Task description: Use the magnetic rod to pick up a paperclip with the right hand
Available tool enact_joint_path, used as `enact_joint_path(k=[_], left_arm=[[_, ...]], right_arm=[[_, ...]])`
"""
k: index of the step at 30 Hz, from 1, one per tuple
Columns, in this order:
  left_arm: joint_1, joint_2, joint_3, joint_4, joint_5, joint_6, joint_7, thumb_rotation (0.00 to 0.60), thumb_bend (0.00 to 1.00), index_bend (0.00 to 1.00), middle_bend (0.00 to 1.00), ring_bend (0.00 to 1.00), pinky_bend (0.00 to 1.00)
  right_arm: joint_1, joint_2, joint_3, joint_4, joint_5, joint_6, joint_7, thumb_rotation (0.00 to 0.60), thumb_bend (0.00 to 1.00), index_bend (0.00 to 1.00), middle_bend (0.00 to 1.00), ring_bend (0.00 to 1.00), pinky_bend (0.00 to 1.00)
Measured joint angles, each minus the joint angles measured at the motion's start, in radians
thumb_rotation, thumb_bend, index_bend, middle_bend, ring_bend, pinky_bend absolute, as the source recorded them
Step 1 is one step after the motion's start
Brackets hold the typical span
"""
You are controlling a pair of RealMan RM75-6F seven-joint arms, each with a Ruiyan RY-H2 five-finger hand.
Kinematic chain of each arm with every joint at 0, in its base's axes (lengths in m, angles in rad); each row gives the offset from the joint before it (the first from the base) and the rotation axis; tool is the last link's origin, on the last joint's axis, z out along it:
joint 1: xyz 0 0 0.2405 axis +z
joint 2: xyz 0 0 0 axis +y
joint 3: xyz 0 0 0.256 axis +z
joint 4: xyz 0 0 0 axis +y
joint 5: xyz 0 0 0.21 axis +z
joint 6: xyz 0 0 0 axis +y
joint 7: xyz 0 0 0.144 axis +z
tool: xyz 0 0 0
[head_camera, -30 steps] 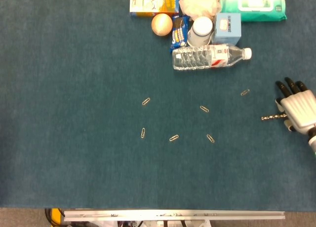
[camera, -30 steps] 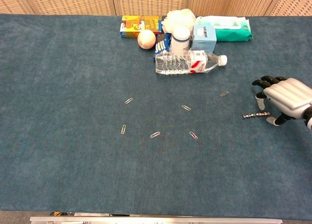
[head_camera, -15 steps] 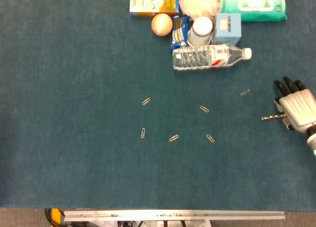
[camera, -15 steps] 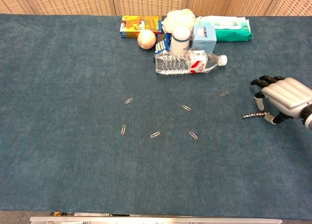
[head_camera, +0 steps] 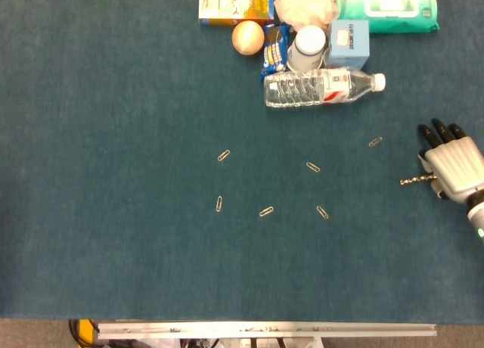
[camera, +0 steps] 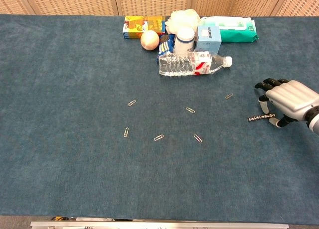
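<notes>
Right hand [camera: 289, 102] over magnetic rod [camera: 260, 118] end; grip unclear

We see our right hand [camera: 289, 102] at the table's right edge, fingers over the end of the magnetic rod [camera: 260, 118], which lies flat on the blue cloth [camera: 75, 89]. Leftward from it the cloth lies bare as far as the nearest paperclip [camera: 229, 96], with five more paperclips [camera: 190, 110] scattered flat further in toward the centre, well apart from one another. What stands in our way sits only at the far edge: a water bottle [camera: 192, 63] lying on its side, and behind it a white jar [camera: 184, 40], a light blue box [camera: 209, 38], a wipes pack [camera: 230, 29], an orange ball [camera: 149, 40] and a yellow carton [camera: 142, 26].
</notes>
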Motion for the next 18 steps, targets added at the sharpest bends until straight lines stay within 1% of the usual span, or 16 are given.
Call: enact_joint_path(k=[18], left_arm=[[0.000,-0.001,0.000,0.001,0.001,0.000,0.001,0.600,0.22,0.58,0.47,0.57,0.83]], right_arm=[[0.009,-0.002,-0.005,-0.001,0.028,-0.005,-0.009,0.600,0.32,0.60,0.12,0.00,0.16]])
